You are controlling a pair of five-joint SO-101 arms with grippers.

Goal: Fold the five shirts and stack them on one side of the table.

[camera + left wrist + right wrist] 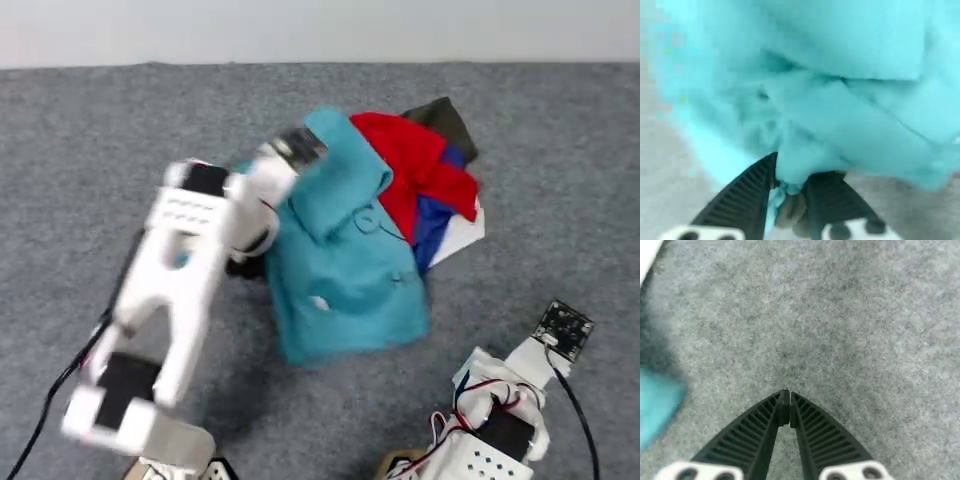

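The teal shirt (345, 260) lies rumpled near the middle of the grey felt table (120, 130), at the near front of a loose heap of five garments. Its upper part is bunched and raised towards the far side, and its lower part spreads flat towards the arms. Just beside it, on the side away from the left arm, the red shirt (415, 160) drapes across the heap and touches the teal cloth along one edge. A dark shirt (448, 120) pokes out from behind the red one at the far end. A blue shirt (432, 225) shows beneath the red, and a white shirt (468, 235) sticks out under the blue at the heap's outer edge. None of the five is folded.

The left gripper (790, 176) pinches a fold of the teal shirt (840, 100); the cloth is squeezed between its two black ribbed fingers (747, 192) and billows out beyond them. In the high view the left arm (180, 285) stretches from the near left edge up to the far left part of the teal shirt.

The right gripper (786, 409) hangs over bare felt with its tips pressed together and nothing between them. A bit of teal cloth (655, 400) shows off to one side of it. The right arm (495, 420) sits drawn back at the near right corner, well apart from the heap.
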